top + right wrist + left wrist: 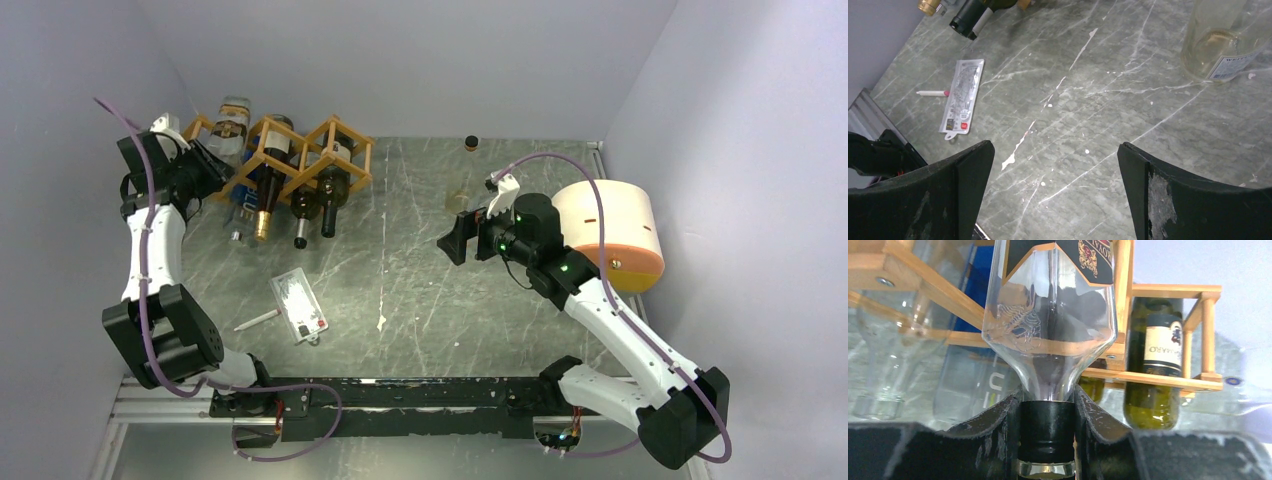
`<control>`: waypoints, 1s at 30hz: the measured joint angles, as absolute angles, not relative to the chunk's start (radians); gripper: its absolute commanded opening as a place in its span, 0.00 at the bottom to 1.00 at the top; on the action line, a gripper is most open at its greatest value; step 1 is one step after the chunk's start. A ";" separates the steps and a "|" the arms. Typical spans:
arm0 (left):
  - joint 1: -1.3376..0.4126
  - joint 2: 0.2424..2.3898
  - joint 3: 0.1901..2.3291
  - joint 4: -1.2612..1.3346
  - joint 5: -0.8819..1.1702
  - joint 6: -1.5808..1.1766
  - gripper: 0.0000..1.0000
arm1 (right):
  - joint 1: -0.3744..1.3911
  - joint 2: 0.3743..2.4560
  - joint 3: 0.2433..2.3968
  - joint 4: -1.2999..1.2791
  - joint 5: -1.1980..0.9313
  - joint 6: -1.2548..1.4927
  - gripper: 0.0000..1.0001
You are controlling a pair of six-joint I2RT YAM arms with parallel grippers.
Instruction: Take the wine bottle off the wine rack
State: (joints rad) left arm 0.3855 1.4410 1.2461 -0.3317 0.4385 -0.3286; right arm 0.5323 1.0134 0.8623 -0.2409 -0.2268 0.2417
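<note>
The orange-brown wooden wine rack [300,160] stands at the far left of the table and holds several bottles, necks pointing toward me. My left gripper [208,168] is at the rack's left end. In the left wrist view it [1047,435] is shut on the black-capped neck of a clear wine bottle [1048,330] with a dark label, which lies in a rack cell [1158,377]. A green bottle [1153,365] lies in the neighbouring cell. My right gripper [455,240] is open and empty above the middle of the table, as the right wrist view [1055,165] shows.
A clear bottle [458,200] stands just beyond my right gripper and shows in the right wrist view [1218,45]. An orange-and-white cylinder [610,235] sits at the right. A white packet [298,305] and a pen [258,320] lie near the front left. A small dark cap [470,143] is at the back.
</note>
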 measured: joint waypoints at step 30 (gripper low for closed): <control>0.487 1.375 0.866 0.463 0.973 -1.216 0.07 | 0.532 1.013 0.866 -0.254 -0.248 0.296 1.00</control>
